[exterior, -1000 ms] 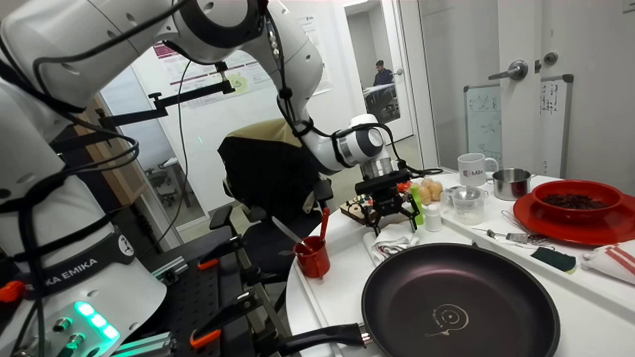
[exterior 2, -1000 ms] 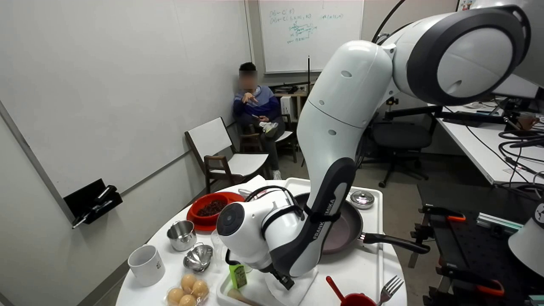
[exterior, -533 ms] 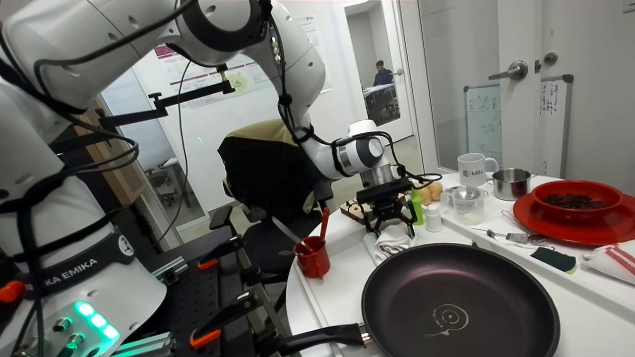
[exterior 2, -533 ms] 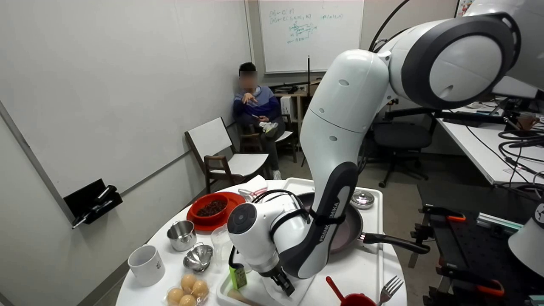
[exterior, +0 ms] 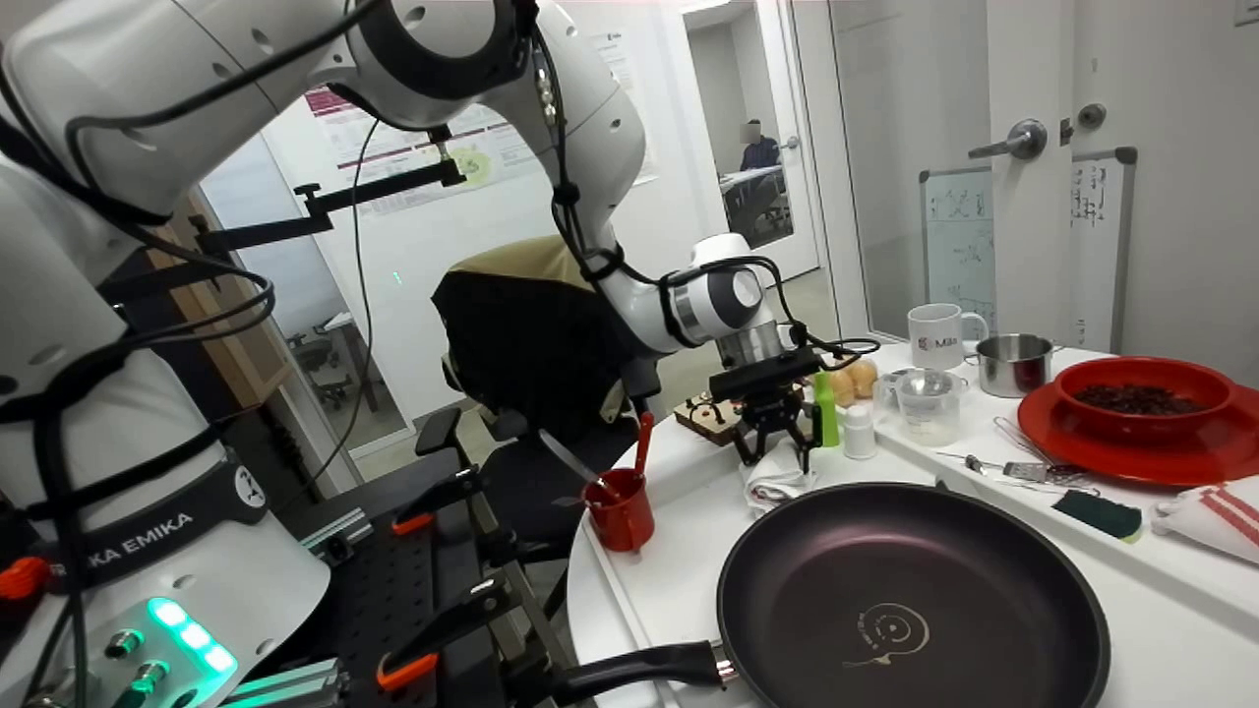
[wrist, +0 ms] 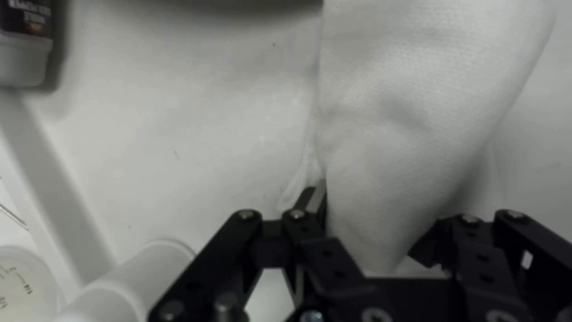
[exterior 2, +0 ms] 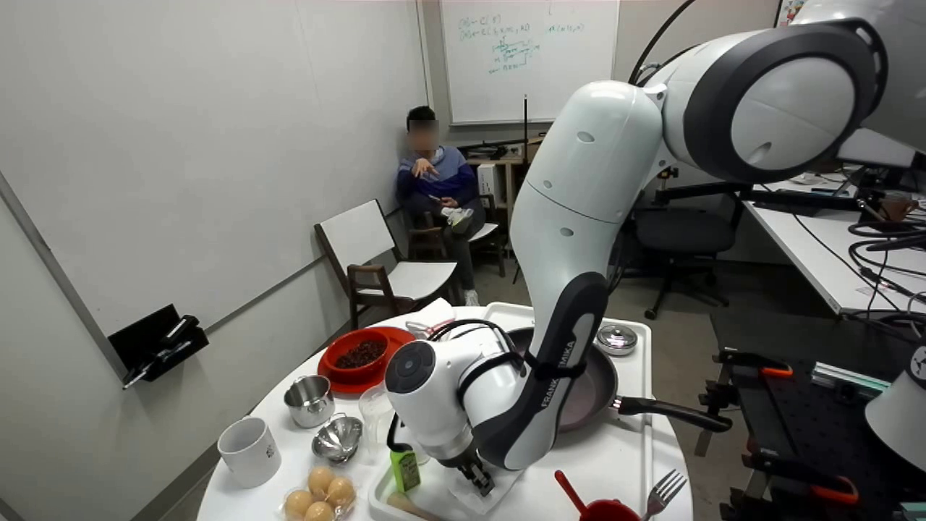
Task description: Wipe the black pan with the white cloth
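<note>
Near the black pan [exterior: 915,595], the gripper [exterior: 778,464] straddles the white cloth [wrist: 397,120], jaws partly apart, no firm hold evident; a shallow pinch could drop it; a scant wad might let jaws scrape the pan.

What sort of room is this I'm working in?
Probably a lab or office rather than a home kitchen, despite the black pan. In an exterior view there's a written-on whiteboard, a wheeled office chair and a long desk.

White arm [exterior 2: 579,170], dark-grey joint rings [exterior 2: 707,119], black cables [exterior: 51,442], black pincer [wrist: 368,223] with silvery screws [wrist: 297,215].
</note>
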Controlling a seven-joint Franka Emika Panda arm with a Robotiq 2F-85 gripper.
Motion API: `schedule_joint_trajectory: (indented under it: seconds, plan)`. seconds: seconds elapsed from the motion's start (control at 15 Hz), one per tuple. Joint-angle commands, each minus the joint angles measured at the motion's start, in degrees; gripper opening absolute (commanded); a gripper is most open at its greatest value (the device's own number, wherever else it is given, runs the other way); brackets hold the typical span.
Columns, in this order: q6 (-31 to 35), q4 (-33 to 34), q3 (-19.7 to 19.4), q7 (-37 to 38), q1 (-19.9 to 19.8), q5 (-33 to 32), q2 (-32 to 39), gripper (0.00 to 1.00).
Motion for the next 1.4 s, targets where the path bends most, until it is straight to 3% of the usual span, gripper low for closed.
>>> schedule_joint_trajectory:
  seconds: [0.0, 0.07, 0.2, 0.47, 1.13, 1.33]
  plan:
    - [0.4, -0.6, -0.2, -0.5, 0.3, 1.0, 0.3, 0.05]
    - [0.3, -0.7, -0.2, -0.5, 0.3, 1.0, 0.2, 0.08]
    - [-0.2, -1.3, 0.1, -0.7, 0.3, 1.2, -0.2, 0.01]
    - [0.5, -3.1, -0.1, 0.1, 0.7, 0.9, -2.0, 0.06]
    - [3.1, -9.5, -0.8, 2.5, 0.3, 0.7, -9.0, 0.05]
    - [5.0, -12.2, -2.7, 6.7, 1.2, 0.4, -12.0, 0.05]
